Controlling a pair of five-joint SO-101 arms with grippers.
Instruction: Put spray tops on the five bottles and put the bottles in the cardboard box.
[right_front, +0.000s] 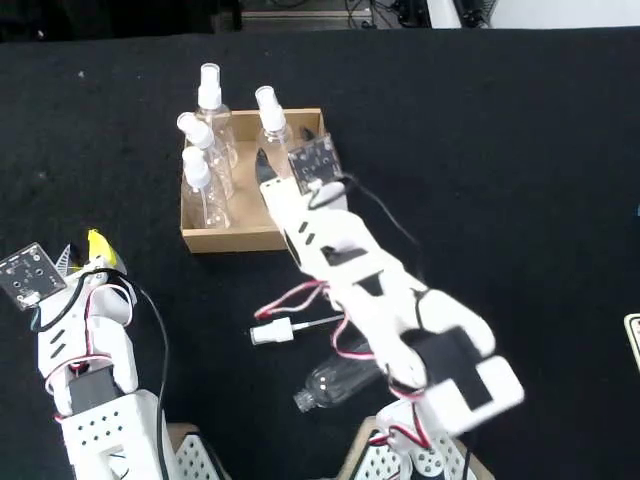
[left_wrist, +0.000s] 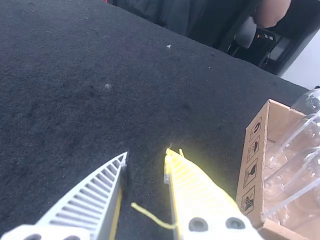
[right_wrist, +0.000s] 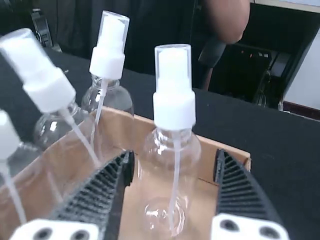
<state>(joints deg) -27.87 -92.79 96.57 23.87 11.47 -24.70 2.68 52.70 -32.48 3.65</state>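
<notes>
Black table (right_front: 500, 150), cardboard box (right_front: 230, 240) toward its far edge; right gripper (right_wrist: 173, 154) spread around capped bottle (right_wrist: 172, 135) inside, left gripper (left_wrist: 145, 154) parted, empty

Black cloth-covered table (right_front: 520, 150)

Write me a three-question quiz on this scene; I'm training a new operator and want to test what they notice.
1. How many bottles stand in the box?
2. True or false: the loose spray top lies inside the box.
3. The right hand is:
A. shut on a spray top
B. open around a capped bottle in the box
C. shut and empty, away from the box

Key: 1. four; 2. false; 3. B
</notes>
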